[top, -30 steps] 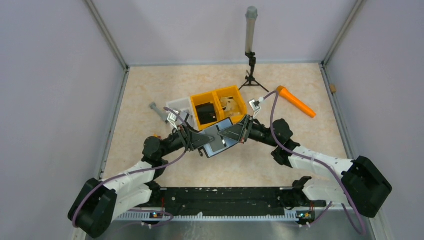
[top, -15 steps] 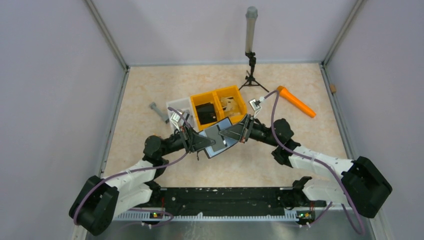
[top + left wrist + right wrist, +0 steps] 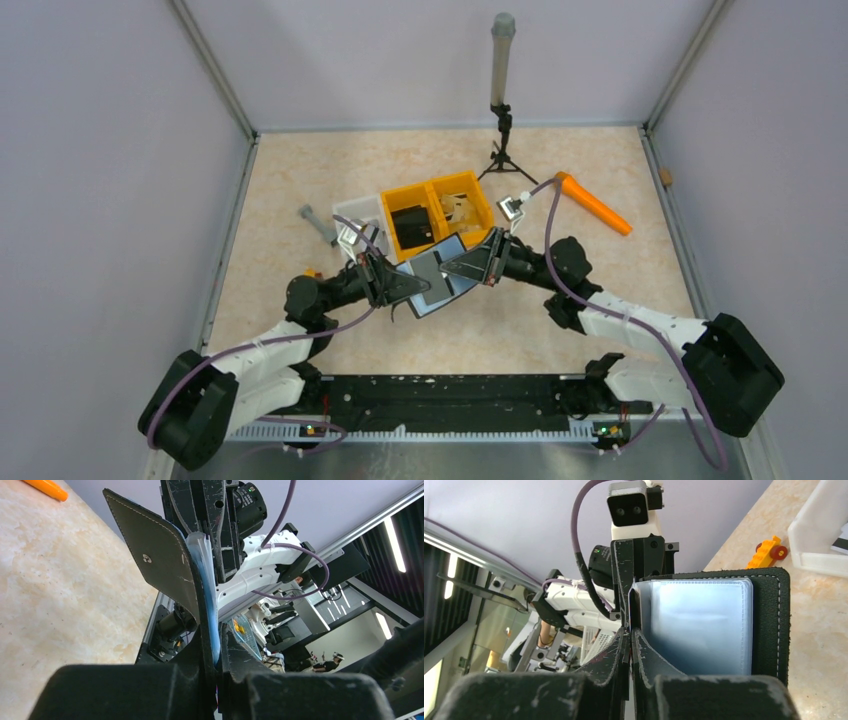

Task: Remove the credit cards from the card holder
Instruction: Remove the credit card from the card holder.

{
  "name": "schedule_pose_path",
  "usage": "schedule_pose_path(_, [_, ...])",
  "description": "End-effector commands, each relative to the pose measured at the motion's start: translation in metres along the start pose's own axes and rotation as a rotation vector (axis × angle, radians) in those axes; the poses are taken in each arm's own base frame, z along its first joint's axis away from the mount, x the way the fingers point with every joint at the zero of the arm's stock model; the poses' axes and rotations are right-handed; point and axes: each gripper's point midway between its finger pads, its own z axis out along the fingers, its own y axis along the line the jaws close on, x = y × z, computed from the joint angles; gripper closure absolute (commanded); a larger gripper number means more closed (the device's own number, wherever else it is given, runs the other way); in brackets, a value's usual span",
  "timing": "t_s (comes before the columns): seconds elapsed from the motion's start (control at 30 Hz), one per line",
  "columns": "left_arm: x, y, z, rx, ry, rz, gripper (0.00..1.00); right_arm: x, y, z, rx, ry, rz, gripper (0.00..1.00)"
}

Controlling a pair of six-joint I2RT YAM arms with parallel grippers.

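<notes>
Over the last second the left gripper (image 3: 406, 285) has drawn its fingers together. It now clamps one edge of the small black folding card holder with pale blue lining (image 3: 438, 284). The holder is held at frame centre, just below the orange plastic bin (image 3: 410, 191). The right gripper (image 3: 463, 268) pinches the holder's opposite edge.

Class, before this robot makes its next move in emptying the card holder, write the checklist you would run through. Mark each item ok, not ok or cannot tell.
1. The left jaws grip the card holder: ok, its edge sits pinched between them.
2. The right jaws grip it too: ok, shut on a thin edge of it.
3. Holder spread open: ok, the pale lining shows.
4. Holder lifted off the table: ok.
5. A card edge showing to grab: cannot tell, the sleeves look blank.
6. One set of jaws free to pull a card: not ok, both are busy holding.
</notes>
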Motion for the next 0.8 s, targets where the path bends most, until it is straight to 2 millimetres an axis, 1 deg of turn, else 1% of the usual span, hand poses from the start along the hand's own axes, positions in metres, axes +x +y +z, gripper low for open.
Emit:
schedule_pose_path(0.0, [-0.008, -0.024, -0.002, 0.102, -0.039, 0.08, 1.0, -0.02, 0.015, -0.007, -0.061, -0.067, -0.048, 0.91])
schedule_pose_path(0.03, [-0.008, -0.024, -0.002, 0.103, -0.039, 0.08, 1.0, -0.019, 0.015, -0.007, -0.062, -0.064, -0.047, 0.87])
schedule_pose_path(0.07, [-0.008, -0.025, -0.002, 0.104, -0.04, 0.081, 1.0, -0.019, 0.015, -0.007, -0.064, -0.064, -0.047, 0.88])
schedule_pose_path(0.1, [-0.009, -0.025, -0.002, 0.105, -0.04, 0.081, 1.0, -0.018, 0.016, -0.007, -0.068, -0.059, -0.046, 0.94])
schedule_pose_path(0.13, [-0.009, -0.026, -0.001, 0.108, -0.039, 0.081, 1.0, -0.018, 0.016, -0.006, -0.071, -0.054, -0.044, 0.95])
schedule_pose_path(0.2, [-0.01, -0.027, -0.001, 0.114, -0.041, 0.083, 1.0, -0.018, 0.016, -0.006, -0.074, -0.053, -0.043, 0.93])
schedule_pose_path(0.23, [-0.01, -0.027, -0.001, 0.114, -0.042, 0.082, 1.0, -0.018, 0.016, -0.006, -0.073, -0.053, -0.042, 0.97])
schedule_pose_path(0.27, [-0.01, -0.028, -0.001, 0.116, -0.041, 0.082, 1.0, -0.017, 0.016, -0.006, -0.074, -0.05, -0.044, 0.98])
schedule_pose_path(0.3, [-0.009, -0.028, -0.001, 0.116, -0.04, 0.082, 1.0, -0.017, 0.016, -0.006, -0.079, -0.043, -0.046, 0.94])
schedule_pose_path(0.37, [-0.009, -0.027, -0.001, 0.115, -0.038, 0.08, 1.0, -0.015, 0.019, -0.005, -0.093, -0.022, -0.051, 0.81])
schedule_pose_path(0.4, [-0.01, -0.027, -0.001, 0.113, -0.039, 0.079, 1.0, -0.014, 0.02, -0.004, -0.099, -0.016, -0.05, 0.78])
schedule_pose_path(0.53, [-0.01, -0.024, 0.0, 0.106, -0.038, 0.074, 1.0, -0.013, 0.026, -0.005, -0.123, -0.007, -0.06, 0.77])
schedule_pose_path(0.77, [-0.01, -0.017, 0.004, 0.086, -0.024, 0.061, 1.0, -0.009, 0.034, -0.002, -0.145, 0.034, -0.076, 0.79])
